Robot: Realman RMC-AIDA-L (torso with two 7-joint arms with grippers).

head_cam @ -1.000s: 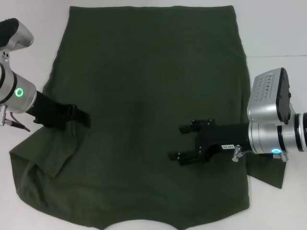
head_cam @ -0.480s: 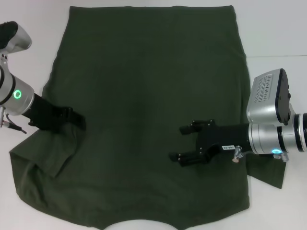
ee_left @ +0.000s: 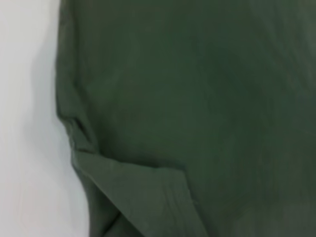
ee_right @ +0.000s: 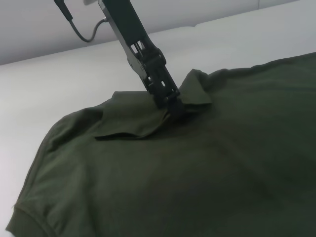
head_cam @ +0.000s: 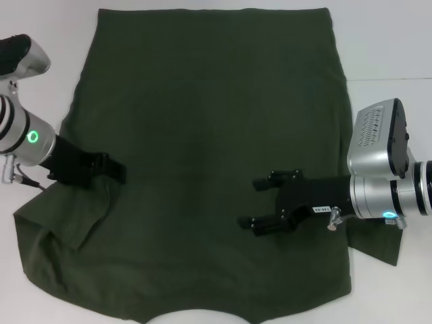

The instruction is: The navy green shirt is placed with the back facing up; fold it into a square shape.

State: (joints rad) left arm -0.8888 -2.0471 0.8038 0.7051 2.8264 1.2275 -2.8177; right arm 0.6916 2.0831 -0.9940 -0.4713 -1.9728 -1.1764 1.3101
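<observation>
Lying spread back-up over plain white flat table (head_cam: 391, 40), saw dark olive-green soft cotton T-shirt (head_cam: 209, 115), covering most of the work area, far bigger than either tool. Ran long axis straight away from robot: straight hem at far end, curved neck cutout at near edge, so collar end pointed at robot. Kept flat and square to the body, likely so side folds can go inward along that axis.

Found black left gripper (head_cam: 116, 169) low at shirt's left side, tip buried in folded-in sleeve (head_cam: 54, 229). Looked open at that sleeve cloth, fabric peaking up around tip in right wrist view (ee_right: 174, 109); read as open. Judged placed there to carry sleeve over onto the torso panel and get a straight side edge. Showed only cloth and sleeve crease in left wrist view, no fingers.

Saw black right gripper (head_cam: 250, 201) over right-middle of torso panel, jaws spread wide, nothing between them; contact with cloth not clear. Pointed inward toward centre. Judged either just done with its side or waiting. Left opposite sleeve tip (head_cam: 378, 251) poking out past right edge near that arm's wrist, not tucked.

Rated task early: sleeves in progress, no cross fold yet, square not formed.
</observation>
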